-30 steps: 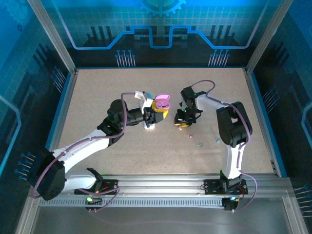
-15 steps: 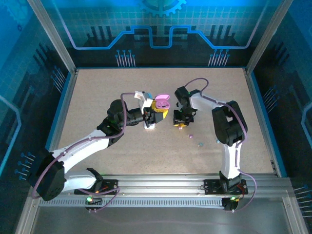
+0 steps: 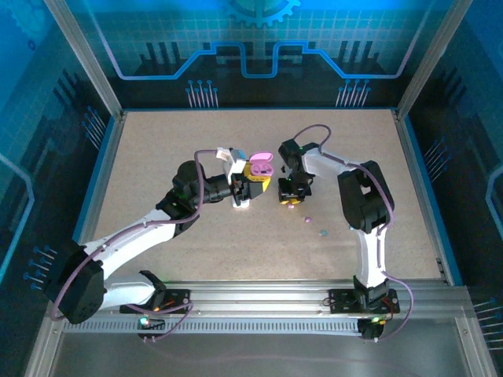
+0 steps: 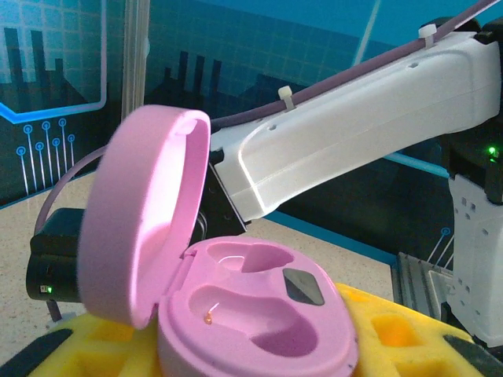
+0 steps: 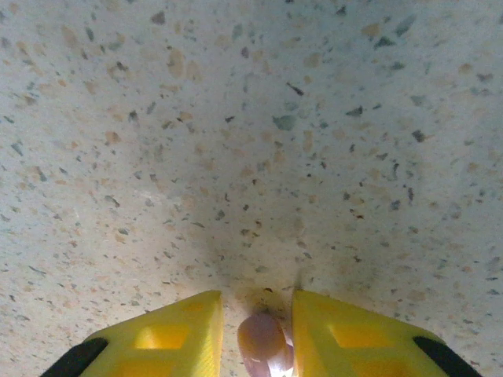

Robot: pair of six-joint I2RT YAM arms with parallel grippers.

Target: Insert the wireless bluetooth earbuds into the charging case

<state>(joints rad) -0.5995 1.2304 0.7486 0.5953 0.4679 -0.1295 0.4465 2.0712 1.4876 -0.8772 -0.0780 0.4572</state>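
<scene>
I see my left gripper (image 3: 255,182) clamped on the open pink case (image 4: 259,310), and the lid is tipped up. Just right of the case, my right gripper (image 5: 257,306) points down at the table (image 5: 236,118), and its yellow jaws are part open around a pink bud (image 5: 265,343). A purple bud (image 3: 307,219) and a teal bud (image 3: 322,232) lie loose on the table, further right of the case and closer to the arm bases.
</scene>
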